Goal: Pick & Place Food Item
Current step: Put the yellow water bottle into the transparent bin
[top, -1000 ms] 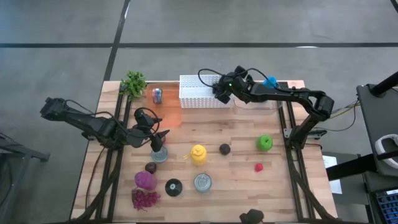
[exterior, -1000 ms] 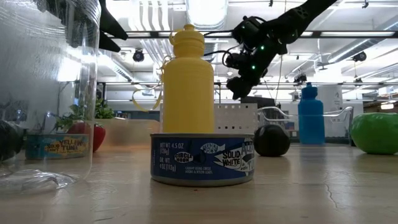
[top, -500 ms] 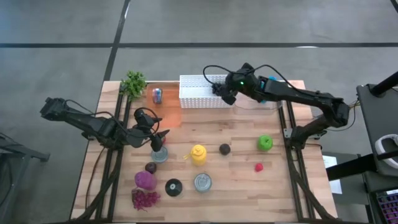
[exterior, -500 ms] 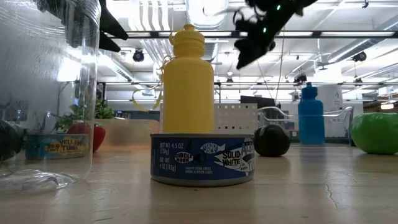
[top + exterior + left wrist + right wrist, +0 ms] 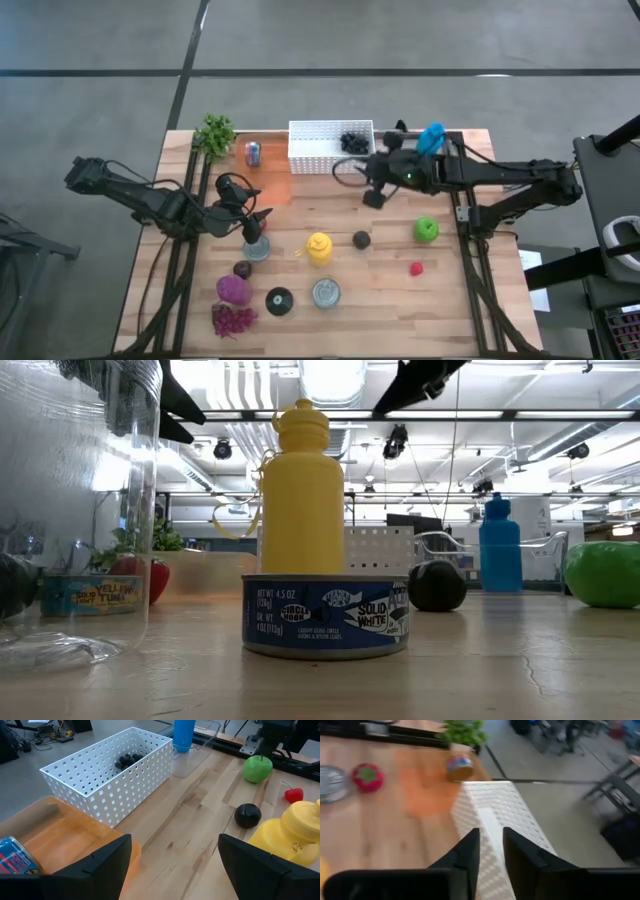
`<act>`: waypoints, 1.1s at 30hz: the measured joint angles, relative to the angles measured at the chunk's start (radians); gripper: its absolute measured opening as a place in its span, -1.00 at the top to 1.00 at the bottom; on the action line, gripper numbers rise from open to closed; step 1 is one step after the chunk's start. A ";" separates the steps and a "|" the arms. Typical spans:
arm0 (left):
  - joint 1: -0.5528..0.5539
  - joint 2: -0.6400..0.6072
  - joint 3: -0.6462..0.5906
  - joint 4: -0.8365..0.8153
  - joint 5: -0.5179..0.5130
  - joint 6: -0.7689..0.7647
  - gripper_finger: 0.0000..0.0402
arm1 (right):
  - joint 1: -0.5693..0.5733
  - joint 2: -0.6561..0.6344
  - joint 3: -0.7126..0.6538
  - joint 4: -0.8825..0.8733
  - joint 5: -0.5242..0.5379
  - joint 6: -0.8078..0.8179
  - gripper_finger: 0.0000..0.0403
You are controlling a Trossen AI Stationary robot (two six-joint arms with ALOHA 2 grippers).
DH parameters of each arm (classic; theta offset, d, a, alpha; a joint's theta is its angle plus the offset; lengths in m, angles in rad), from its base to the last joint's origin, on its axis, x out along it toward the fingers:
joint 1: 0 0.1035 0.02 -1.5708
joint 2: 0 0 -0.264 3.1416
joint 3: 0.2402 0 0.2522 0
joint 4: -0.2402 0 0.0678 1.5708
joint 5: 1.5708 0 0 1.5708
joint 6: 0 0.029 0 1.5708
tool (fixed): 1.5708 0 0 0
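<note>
A white perforated basket (image 5: 318,147) stands at the table's far edge, and a dark bunch of grapes (image 5: 352,143) lies in its right end, also in the left wrist view (image 5: 127,759). My right gripper (image 5: 372,197) hangs above the bare table, nearer than the basket. Only a narrow gap shows between its fingers (image 5: 490,837), with nothing in it. My left gripper (image 5: 262,222) waits open at the left, above a flat tin (image 5: 256,248), its fingers wide apart (image 5: 172,845).
On the near half stand a yellow bottle (image 5: 319,247), a tuna tin (image 5: 326,292), a black round fruit (image 5: 361,239), a green apple (image 5: 426,230) and a red cherry (image 5: 416,268). An orange tray (image 5: 272,182) and a blue bottle (image 5: 432,135) flank the basket.
My right gripper has left the spot above the basket's right end, swinging toward the table's near edge and rising past the top of the low view. The dark grapes now show in the basket where it had been.
</note>
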 joint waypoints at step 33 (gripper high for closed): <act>0.000 0.000 0.000 -0.003 0.000 0.000 -0.51 | 0.255 -0.060 -0.197 -0.046 -0.003 0.232 0.96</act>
